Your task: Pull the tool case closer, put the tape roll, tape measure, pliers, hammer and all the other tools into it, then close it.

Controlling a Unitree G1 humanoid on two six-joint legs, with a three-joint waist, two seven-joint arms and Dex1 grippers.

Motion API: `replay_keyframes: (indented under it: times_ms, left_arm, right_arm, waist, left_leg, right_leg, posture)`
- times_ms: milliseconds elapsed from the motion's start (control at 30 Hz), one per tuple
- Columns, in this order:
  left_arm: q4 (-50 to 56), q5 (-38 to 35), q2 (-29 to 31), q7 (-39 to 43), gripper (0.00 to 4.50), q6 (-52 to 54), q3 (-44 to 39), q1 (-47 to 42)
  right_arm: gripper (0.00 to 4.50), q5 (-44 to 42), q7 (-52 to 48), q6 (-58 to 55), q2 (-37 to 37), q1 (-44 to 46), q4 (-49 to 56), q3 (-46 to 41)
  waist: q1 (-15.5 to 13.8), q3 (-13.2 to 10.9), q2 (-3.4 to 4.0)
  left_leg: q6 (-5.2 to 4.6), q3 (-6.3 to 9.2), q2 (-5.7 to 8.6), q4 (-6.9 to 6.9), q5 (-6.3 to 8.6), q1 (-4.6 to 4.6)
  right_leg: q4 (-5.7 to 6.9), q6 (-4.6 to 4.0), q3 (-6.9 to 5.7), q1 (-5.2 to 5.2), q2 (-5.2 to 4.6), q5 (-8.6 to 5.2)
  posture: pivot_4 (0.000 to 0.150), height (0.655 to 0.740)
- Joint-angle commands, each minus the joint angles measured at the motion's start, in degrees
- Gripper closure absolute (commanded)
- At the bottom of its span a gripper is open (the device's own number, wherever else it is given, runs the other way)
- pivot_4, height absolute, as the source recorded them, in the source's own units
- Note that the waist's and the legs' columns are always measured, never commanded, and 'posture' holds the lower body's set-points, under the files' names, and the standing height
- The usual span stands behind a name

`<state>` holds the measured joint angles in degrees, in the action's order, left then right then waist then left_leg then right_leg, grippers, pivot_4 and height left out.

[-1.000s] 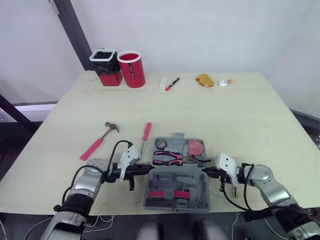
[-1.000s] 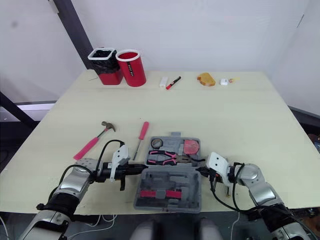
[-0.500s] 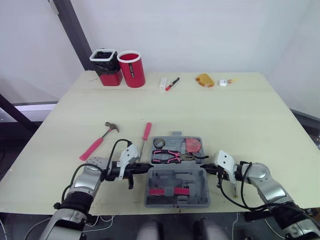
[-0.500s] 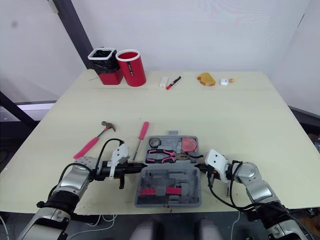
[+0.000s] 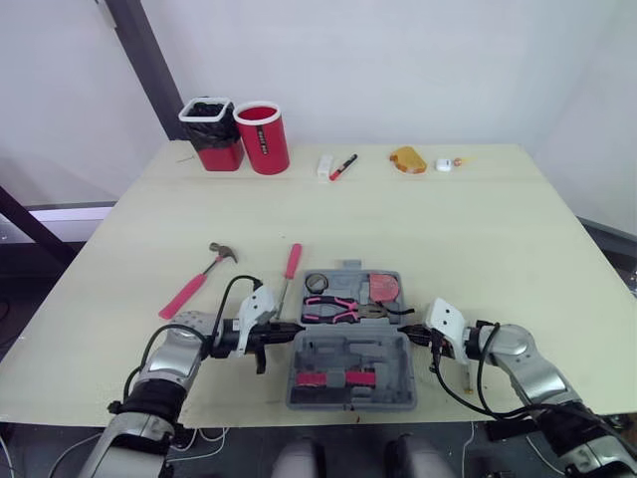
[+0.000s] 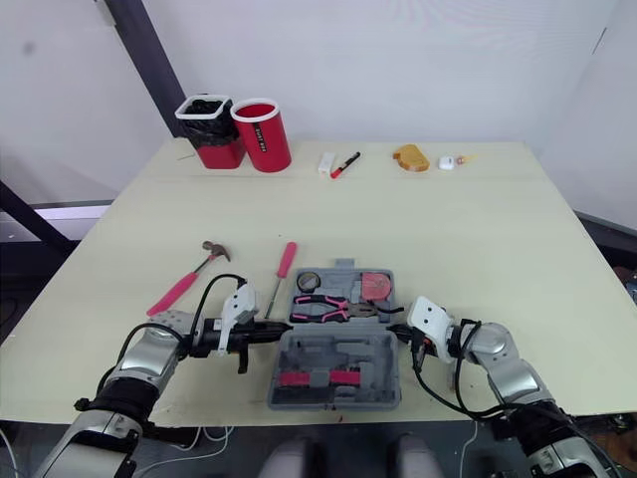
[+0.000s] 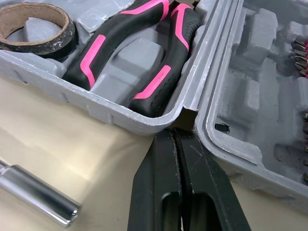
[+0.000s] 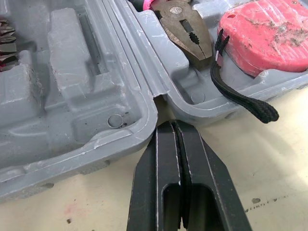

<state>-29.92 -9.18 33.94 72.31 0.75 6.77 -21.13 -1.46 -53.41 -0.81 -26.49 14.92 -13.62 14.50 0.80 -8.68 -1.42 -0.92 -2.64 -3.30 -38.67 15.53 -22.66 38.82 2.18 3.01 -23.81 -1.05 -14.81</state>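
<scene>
Tool case [image 5: 338, 349] has crept back slightly; my left end effector [image 5: 297, 330] and right end effector [image 5: 408, 338] sit closed at its hinge, hammer [image 5: 194, 284] still out.

Tool case [image 7: 120, 109]: grey moulded plastic, matt, scuffed, dusty at edges.
Pliers [image 7: 139, 45]: grips black and pink rubbery plastic, slight sheen; nose dull bare metal.
Tape roll [image 7: 33, 28]: brown, rough papery face.
Tape measure [image 8: 262, 31]: red plastic, scratched, dusty; strap [image 8: 236, 94] black woven cloth.
Screwdriver shaft [image 7: 36, 195]: bright polished metal.
Table [image 8: 272, 159]: pale, smooth, matt, faintly speckled.
Left gripper [image 7: 174, 134] fingers [image 7: 156, 192]: black hard plastic, smooth, low sheen.
</scene>
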Motion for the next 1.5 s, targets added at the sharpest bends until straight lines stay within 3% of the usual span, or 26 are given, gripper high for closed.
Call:
replay_keyframes:
  times_ms: [33, 1500]
  left_arm:
    - [0.6, -0.8, -1.2, 0.0, 4.42, -1.4, -0.5, -1.4]
    - [-0.6, -0.1, 0.2, 0.7, 4.42, -2.5, -1.6, -1.8]
  right_arm:
    - [4.49, -0.9, 0.0, 2.3, 0.9, 1.9, 1.3, -0.6]
    - [4.49, 0.5, 0.5, 3.8, 4.8, 4.0, -1.8, -0.2]
  waist:
    - [0.0, 0.0, 0.0]
    - [0.0, 0.0, 0.02]
  left_leg:
    - [0.0, 0.0, 0.0, 0.0, 0.0, 0.0]
    - [0.0, 0.03, 0.0, 0.0, 0.0, -0.05]
  right_leg:
    - [0.0, 0.0, 0.0, 0.0, 0.0, 0.0]
    - [0.01, 0.0, -0.02, -0.02, 0.0, 0.0]
  posture:
    - [0.15, 0.74]
    - [0.15, 0.74]
